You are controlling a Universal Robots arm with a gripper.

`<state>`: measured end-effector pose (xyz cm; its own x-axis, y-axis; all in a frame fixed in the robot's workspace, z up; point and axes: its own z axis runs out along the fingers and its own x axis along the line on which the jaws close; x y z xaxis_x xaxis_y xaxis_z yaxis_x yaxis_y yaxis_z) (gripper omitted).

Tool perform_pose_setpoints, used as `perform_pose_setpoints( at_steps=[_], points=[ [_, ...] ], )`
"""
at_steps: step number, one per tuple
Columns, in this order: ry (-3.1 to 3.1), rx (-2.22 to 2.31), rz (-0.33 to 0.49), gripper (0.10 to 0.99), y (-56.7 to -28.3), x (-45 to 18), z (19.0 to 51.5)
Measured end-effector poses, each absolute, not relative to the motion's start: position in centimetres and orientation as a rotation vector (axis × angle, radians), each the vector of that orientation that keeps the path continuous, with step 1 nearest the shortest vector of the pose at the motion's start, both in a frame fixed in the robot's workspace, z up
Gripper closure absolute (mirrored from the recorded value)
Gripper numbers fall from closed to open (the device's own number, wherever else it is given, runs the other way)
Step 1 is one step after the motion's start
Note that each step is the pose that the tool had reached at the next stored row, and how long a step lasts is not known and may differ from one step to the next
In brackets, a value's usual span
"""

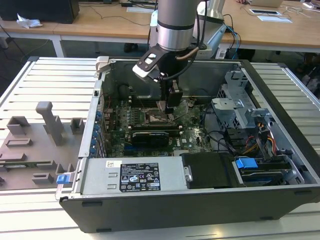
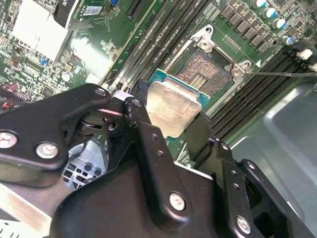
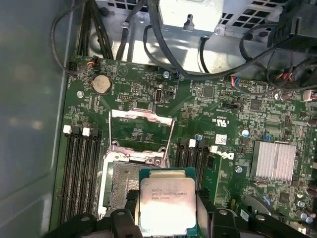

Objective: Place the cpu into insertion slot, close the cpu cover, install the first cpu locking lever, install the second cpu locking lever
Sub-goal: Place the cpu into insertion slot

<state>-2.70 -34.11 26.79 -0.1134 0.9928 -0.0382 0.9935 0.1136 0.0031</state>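
My gripper (image 1: 170, 104) reaches down into the open computer case, over the green motherboard (image 1: 187, 135). It is shut on the cpu (image 3: 167, 201), a square chip with a silver-grey top, with a black finger (image 3: 216, 219) on each side. In the second wrist view the cpu (image 2: 171, 106) sits tilted beside and partly over the insertion slot (image 2: 203, 69). The slot's dark contact field (image 3: 120, 186) lies open. The cpu cover (image 3: 140, 114) is swung back, tilted up from the board. A thin metal lever (image 2: 277, 73) stands away from the slot.
Black memory slots (image 3: 81, 173) flank the socket on both sides. A silver heatsink (image 3: 272, 159) and a long black card (image 1: 149, 136) sit nearby. Cables and a drive cage (image 1: 240, 105) fill the case's right in the exterior view. A grey fixture board (image 1: 35, 145) lies on its left.
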Motion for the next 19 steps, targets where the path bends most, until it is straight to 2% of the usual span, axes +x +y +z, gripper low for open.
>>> perform_pose_setpoints(
  at_steps=[12,19],
  points=[
    [2.244,2.162,-0.031,0.545,-34.1,-2.9,26.8],
    [2.244,2.162,-0.031,0.545,-33.8,-3.1,25.2]
  ],
)
